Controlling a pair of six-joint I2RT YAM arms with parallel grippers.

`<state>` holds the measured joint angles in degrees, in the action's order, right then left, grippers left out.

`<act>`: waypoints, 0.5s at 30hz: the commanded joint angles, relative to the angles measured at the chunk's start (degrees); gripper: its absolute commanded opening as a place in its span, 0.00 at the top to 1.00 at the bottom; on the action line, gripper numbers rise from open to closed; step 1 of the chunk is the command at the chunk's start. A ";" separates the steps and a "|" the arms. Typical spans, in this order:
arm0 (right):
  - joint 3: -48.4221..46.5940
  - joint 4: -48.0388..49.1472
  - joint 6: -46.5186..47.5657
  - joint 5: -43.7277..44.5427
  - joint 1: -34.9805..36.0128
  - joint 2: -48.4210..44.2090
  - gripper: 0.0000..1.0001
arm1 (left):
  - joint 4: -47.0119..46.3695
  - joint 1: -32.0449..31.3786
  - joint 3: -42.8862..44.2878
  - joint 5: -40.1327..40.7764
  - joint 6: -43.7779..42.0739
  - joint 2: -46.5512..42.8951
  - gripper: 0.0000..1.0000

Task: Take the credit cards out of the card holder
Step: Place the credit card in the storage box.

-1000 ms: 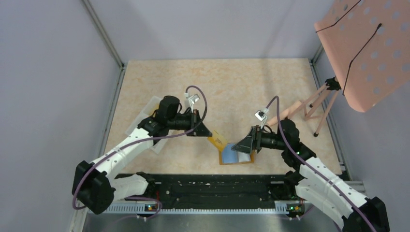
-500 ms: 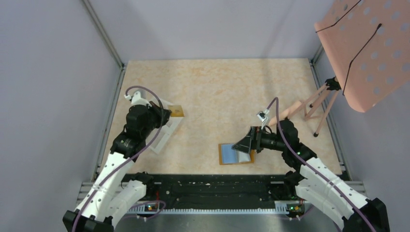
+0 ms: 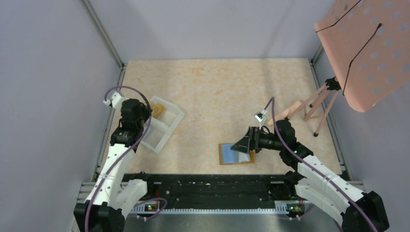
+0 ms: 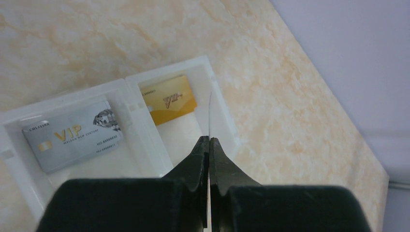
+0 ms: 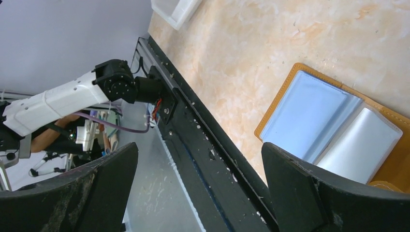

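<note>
Marbled beige tabletop (image 3: 217,87) | left gripper (image 4: 209,145) was pinched tight on a thin card (image 4: 210,111), edge-on over the white two-compartment plastic tray (image 4: 169,67) | open tan-orange wallet (image 5: 316,121) lay just beneath the right gripper (image 3: 241,145), which was spread wide and empty.

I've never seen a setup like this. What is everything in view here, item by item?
table: one, beige marbled, under everything
tray: one, white, two compartments, left side of table
silver card: one, silver-grey, flat in one tray compartment
gold card: one, gold, flat in the other compartment
held card: one, edge-on so colour unclear, above the tray
card holder: one, tan-orange, open flat near the front edge
light blue plastic sleeve: one, inside the card holder
whitish plastic sleeves: some, beside it in the card holder
pink stand: one, perforated pink panel on legs, far right
black rail: one, along the near edge
left gripper: one, black, shut on the held card
right gripper: one, black, open, over the card holder
</note>
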<state>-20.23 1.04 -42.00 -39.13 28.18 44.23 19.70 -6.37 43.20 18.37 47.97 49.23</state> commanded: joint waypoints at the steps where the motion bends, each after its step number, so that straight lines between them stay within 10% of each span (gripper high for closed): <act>1: -0.18 2.86 0.56 -0.87 -0.48 -0.41 0.01 | -8.36 3.11 -0.52 2.40 3.91 3.74 1.00; 15: -1.77 2.74 1.87 -1.75 -0.49 1.95 0.01 | -15.06 4.50 -0.89 3.44 9.94 16.06 1.00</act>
<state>-20.23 1.26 -41.52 -40.21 28.21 45.15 9.30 -2.13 42.76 20.69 56.07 63.72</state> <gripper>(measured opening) 0.987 0.010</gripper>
